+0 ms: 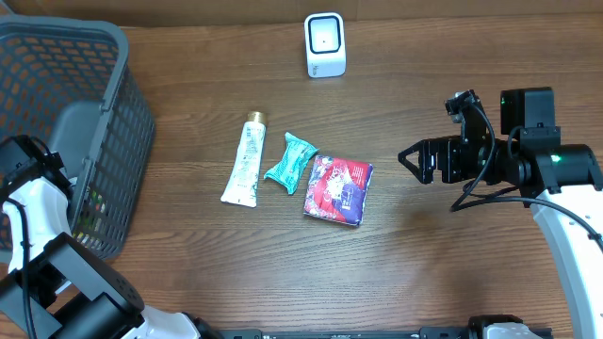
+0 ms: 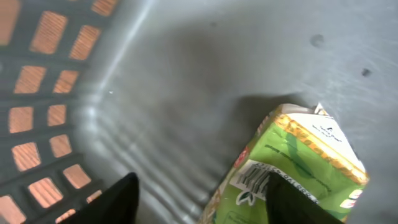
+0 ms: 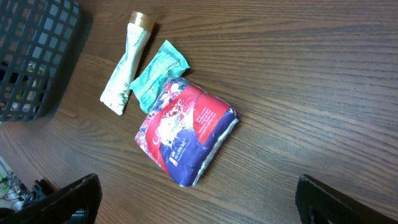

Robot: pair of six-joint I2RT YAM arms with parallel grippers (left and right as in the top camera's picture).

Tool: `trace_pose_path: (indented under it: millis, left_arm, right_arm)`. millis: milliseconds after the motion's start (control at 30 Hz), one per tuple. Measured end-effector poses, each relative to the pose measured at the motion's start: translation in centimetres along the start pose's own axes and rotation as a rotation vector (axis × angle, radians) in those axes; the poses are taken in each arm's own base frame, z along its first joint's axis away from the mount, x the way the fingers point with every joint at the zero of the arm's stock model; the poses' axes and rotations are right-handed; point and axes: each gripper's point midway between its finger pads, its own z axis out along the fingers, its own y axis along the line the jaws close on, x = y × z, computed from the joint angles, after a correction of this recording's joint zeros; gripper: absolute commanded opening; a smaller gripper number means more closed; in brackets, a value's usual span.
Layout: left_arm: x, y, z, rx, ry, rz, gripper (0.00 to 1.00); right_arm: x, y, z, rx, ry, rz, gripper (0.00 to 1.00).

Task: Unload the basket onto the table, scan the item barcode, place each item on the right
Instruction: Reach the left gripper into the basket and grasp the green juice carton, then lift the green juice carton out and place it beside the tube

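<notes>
Overhead: a grey plastic mesh basket [image 1: 113, 122] is sitting at the left edge of the wooden tabletop [image 1: 452, 273], and the left arm [image 1: 38, 202] is reaching down into it, its end effector hidden there. A small white box-shaped barcode scanner [image 1: 325, 44] is standing at the far edge, well apart from everything else. Three items are lying in a row mid-table: a cream squeeze tube with a gold cap [image 1: 247, 158], a crumpled teal packet [image 1: 290, 162] just beside it, and a red-and-blue glossy pouch [image 1: 337, 188] touching the packet's right side. The right end effector [image 1: 407, 160] is hovering near the pouch's right, fingers spread, gripping nothing. Left wrist: the left end effector [image 2: 202, 183] is hanging inside the basket with fingers standing apart, released; a green-and-cream carton with a printed barcode [image 2: 298, 162] is lying on the basket floor, one finger overlapping it, the other clear of it. Right wrist: the camera is looking down on the pouch, packet and tube, with the basket's corner showing upper left and the spread fingers framing the bottom corners.
</notes>
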Motion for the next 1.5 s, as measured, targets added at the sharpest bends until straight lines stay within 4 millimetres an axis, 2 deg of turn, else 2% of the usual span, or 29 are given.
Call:
trace_pose_path:
  millis: [267, 433, 600, 667, 767, 867, 967, 1100, 1200, 1333, 1500]
  left_arm:
    - [-0.6, 0.3, 0.0, -0.013, -0.023, 0.013, 0.87]
    - [-1.8, -1.9, -0.8, 0.123, -0.065, 0.073, 0.90]
    - [-5.2, -3.6, -3.1, 0.264, -0.178, 0.100, 0.91]
    - [-5.7, -4.3, -3.8, 0.311, -0.199, 0.125, 0.89]
    - [-4.9, -5.2, -3.8, 0.355, -0.179, 0.165, 0.88]
    - [-3.4, -6.0, -3.1, 0.387, -0.139, 0.207, 0.83]
    - [-1.3, -6.9, -1.5, 0.404, -0.073, 0.240, 0.81]
    - [0.9, -6.6, 0.6, 0.360, 0.021, 0.244, 0.82]
    - [1.7, -5.9, 1.4, 0.309, 0.066, 0.232, 0.73]
    - [2.0, -5.1, 1.7, 0.262, 0.087, 0.211, 0.35]
    - [1.5, -4.6, 1.9, 0.224, 0.075, 0.206, 0.11]
  right_arm:
    - [0.0, 0.0, 0.0, 0.000, 0.000, 0.000, 1.00]
    - [0.0, 0.0, 0.0, 0.000, 0.000, 0.001, 1.00]
    - [0.0, 0.0, 0.0, 0.000, 0.000, 0.000, 1.00]
    - [0.0, 0.0, 0.0, 0.000, 0.000, 0.000, 1.00]
    - [0.0, 0.0, 0.0, 0.000, 0.000, 0.000, 1.00]
    - [0.0, 0.0, 0.0, 0.000, 0.000, 0.000, 1.00]
    - [0.0, 0.0, 0.0, 0.000, 0.000, 0.001, 1.00]
    - [0.0, 0.0, 0.0, 0.000, 0.000, 0.000, 1.00]
    - [0.0, 0.0, 0.0, 0.000, 0.000, 0.000, 1.00]
    - [0.0, 0.0, 0.0, 0.000, 0.000, 0.000, 1.00]
    - [0.0, 0.0, 0.0, 0.000, 0.000, 0.000, 1.00]
